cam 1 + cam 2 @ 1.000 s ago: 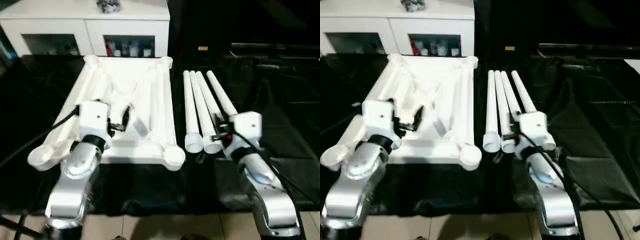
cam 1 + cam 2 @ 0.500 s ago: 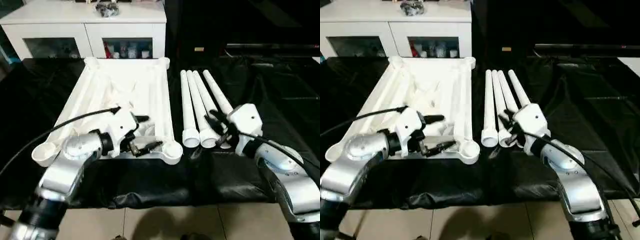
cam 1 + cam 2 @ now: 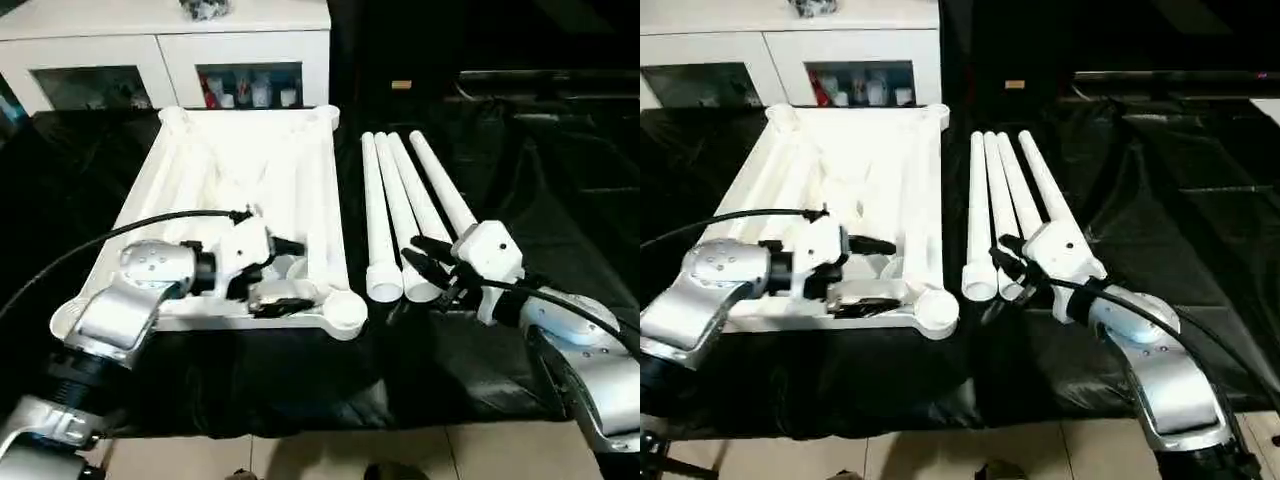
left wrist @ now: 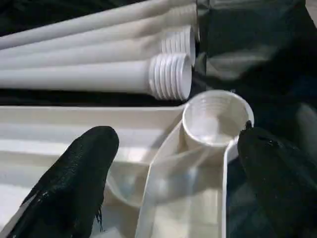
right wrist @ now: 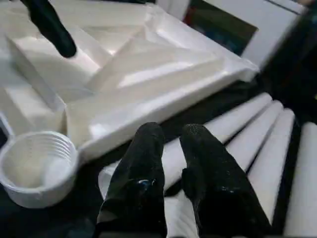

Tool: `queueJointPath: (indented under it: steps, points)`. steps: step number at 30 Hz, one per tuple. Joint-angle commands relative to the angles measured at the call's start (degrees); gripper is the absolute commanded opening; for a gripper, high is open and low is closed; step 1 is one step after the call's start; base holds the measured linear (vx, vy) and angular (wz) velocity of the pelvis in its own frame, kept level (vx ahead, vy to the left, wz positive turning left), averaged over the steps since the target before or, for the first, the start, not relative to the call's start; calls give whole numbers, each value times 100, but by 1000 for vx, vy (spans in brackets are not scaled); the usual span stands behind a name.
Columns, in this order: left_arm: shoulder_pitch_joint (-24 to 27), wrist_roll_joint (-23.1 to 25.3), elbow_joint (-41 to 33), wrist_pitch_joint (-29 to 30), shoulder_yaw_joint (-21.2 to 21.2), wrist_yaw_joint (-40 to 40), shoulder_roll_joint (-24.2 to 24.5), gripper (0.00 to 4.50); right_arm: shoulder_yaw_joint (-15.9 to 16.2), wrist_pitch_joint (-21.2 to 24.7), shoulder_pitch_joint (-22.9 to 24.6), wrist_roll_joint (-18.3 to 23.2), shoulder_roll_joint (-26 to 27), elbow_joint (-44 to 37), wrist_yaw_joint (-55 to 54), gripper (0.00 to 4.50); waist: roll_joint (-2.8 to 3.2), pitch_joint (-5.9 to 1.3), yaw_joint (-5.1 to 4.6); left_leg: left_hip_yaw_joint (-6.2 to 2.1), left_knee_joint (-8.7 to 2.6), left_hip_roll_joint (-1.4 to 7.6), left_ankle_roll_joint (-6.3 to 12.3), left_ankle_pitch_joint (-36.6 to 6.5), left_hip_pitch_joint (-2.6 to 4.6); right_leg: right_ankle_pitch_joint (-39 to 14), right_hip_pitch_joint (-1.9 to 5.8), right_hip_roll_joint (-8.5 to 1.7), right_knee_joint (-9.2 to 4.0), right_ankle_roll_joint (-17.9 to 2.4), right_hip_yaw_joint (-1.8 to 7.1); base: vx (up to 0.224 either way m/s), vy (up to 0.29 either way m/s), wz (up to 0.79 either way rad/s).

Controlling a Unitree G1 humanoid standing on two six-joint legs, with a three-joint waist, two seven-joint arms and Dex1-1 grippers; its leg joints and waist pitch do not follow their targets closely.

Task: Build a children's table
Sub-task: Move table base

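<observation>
Left pincer [image 3: 283, 272] spread wide; right pincer [image 3: 428, 262] fingers nearly together, empty.

legs [image 3: 400, 215] lie right of tabletop [image 3: 250, 190]

The tabletop [image 3: 300, 170] is being shown as smooth white plastic with a soft sheen. The legs [image 3: 400, 210] are being seen as matt white plastic tubes, ridged with threads at the ends. A black, wrinkled, slightly glossy sheet [image 3: 560, 190] is being shown beneath. The fingers [image 5: 143, 168] are being seen as finely textured black material.
</observation>
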Motion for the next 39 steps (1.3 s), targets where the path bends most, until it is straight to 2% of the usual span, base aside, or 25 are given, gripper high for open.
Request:
queueJointPath:
  steps: [1,3,5,8,10,11,14,16,19,20,23,25,28,33,34,35,37,38,39]
  points:
    - [-93,-19,68,-69,40,-149,94,413,46,-5,66,168,-73,-161,193,82,20,-315,36,47,-443,156,325,-713,-4,-605,396,-298,-345,-1443,166,0,0,0]
    - [-105,-28,112,-118,30,-226,140,395,56,28,93,224,-75,-212,256,82,9,-283,44,57,-465,167,263,-955,8,-1021,375,-303,-380,-1381,172,0,0,0]
    - [-93,-71,128,-113,3,-396,208,387,111,30,130,241,-76,-246,301,82,0,-261,55,57,-497,171,155,-1196,19,-1556,355,-308,-413,-1212,183,0,0,0]
    - [-79,-62,170,-227,-15,-476,236,354,177,40,135,227,-73,-233,331,82,-6,-250,63,51,-514,174,88,-1270,19,-1735,337,-310,-428,-1106,196,0,0,0]
    - [-87,-20,250,-335,-44,-516,235,347,202,60,130,229,-74,-230,359,82,-2,-254,63,53,-514,178,77,-1262,22,-1711,332,-311,-424,-1101,198,0,0,0]
    - [-104,64,339,-422,-90,-512,233,323,220,76,124,213,-74,-222,369,82,-10,-261,65,61,-506,171,88,-1194,20,-1608,330,-307,-424,-1100,204,0,0,0]
    - [-163,281,547,-604,-207,-464,215,312,262,119,105,204,-82,-195,413,82,-7,-269,68,61,-502,165,124,-1072,13,-1414,342,-297,-416,-1098,203,0,0,0]
    - [-217,388,711,-686,-313,-512,182,279,336,146,78,228,-87,-163,480,82,-6,-273,77,63,-501,168,128,-998,12,-1293,345,-302,-408,-1127,205,0,0,0]
    - [-260,399,853,-652,-407,-647,130,266,442,135,29,198,-81,-126,537,82,5,-274,92,72,-500,170,113,-939,23,-1132,347,-307,-392,-1220,205,0,0,0]
    - [-275,434,921,-651,-457,-680,110,266,495,113,0,179,-85,-100,573,82,-4,-271,90,74,-502,168,115,-946,21,-1139,348,-305,-397,-1227,205,0,0,0]
    - [-291,462,1003,-662,-487,-679,78,229,524,85,-22,157,-87,-73,589,82,0,-265,108,75,-505,181,112,-945,22,-1142,352,-316,-393,-1252,211,0,0,0]
    - [-383,553,1329,-844,-502,-611,-30,215,536,77,-54,143,-78,-37,601,82,-12,-267,128,85,-502,168,109,-971,30,-1212,348,-307,-408,-1234,211,0,0,0]
    - [-466,608,1544,-914,-523,-589,-83,183,556,103,-62,173,-87,-44,667,82,1,-259,142,75,-514,178,80,-1029,29,-1305,349,-320,-414,-1209,214,0,0,0]
    - [-574,641,1731,-928,-553,-618,-141,144,628,168,36,236,-197,-140,820,82,-5,-259,149,70,-519,190,75,-998,29,-1179,356,-323,-405,-1241,215,0,0,0]
    - [-585,657,1736,-920,-564,-614,-142,137,641,155,64,216,-225,-145,840,82,23,-259,155,69,-518,189,77,-1000,26,-1172,359,-327,-403,-1252,215,0,0,0]
    - [-603,673,1763,-927,-566,-609,-156,128,643,152,86,208,-242,-150,852,82,3,-251,151,72,-522,189,80,-1036,23,-1215,361,-325,-415,-1248,215,0,0,0]
    - [-622,663,1784,-850,-551,-623,-185,116,632,179,106,238,-253,-164,871,82,0,-248,154,72,-526,187,73,-1098,25,-1348,356,-331,-427,-1232,217,0,0,0]
    - [-629,646,1789,-818,-541,-660,-199,99,627,192,113,253,-257,-171,879,82,20,-249,160,69,-528,188,64,-1117,28,-1396,356,-334,-427,-1225,218,0,0,0]
    - [-626,623,1765,-777,-536,-706,-201,88,621,265,125,311,-272,-193,920,100,14,-243,155,68,-535,192,53,-1181,31,-1518,350,-333,-441,-1208,218,0,0,0]
